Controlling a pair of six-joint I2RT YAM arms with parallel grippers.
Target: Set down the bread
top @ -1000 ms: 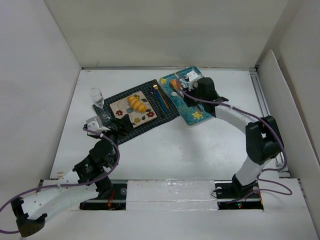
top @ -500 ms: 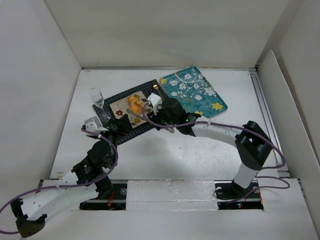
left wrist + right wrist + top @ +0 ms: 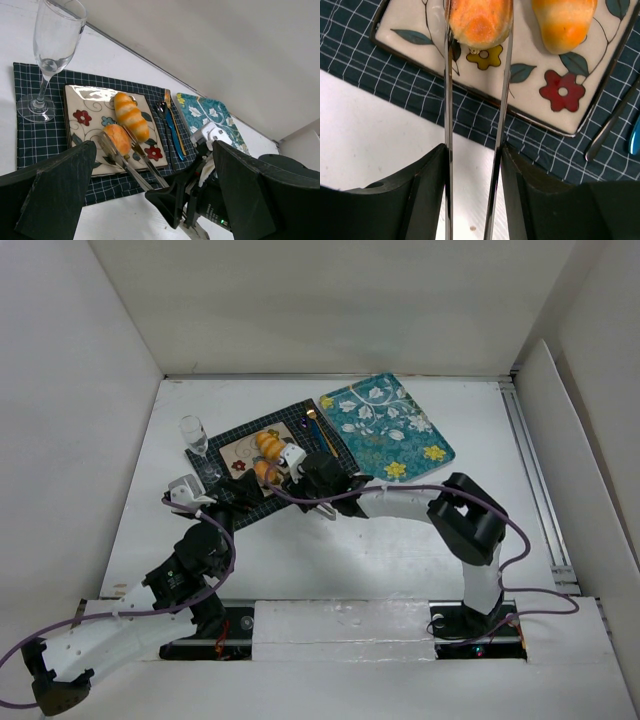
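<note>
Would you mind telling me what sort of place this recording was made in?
Most likely a robot test cell staged as a dining setting: plain white panels wall in the table, and a checked placemat carries a floral plate with bread, a wine glass and cutlery.

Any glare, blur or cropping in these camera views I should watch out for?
Left wrist view: glare whitens the plate along its far edge; the left gripper shows its fingers as dark shapes with little detail. Right wrist view: tongs and placemat grid are sharp; the bread roll is cut off at the top. Top view: even light, faint shadows.
</note>
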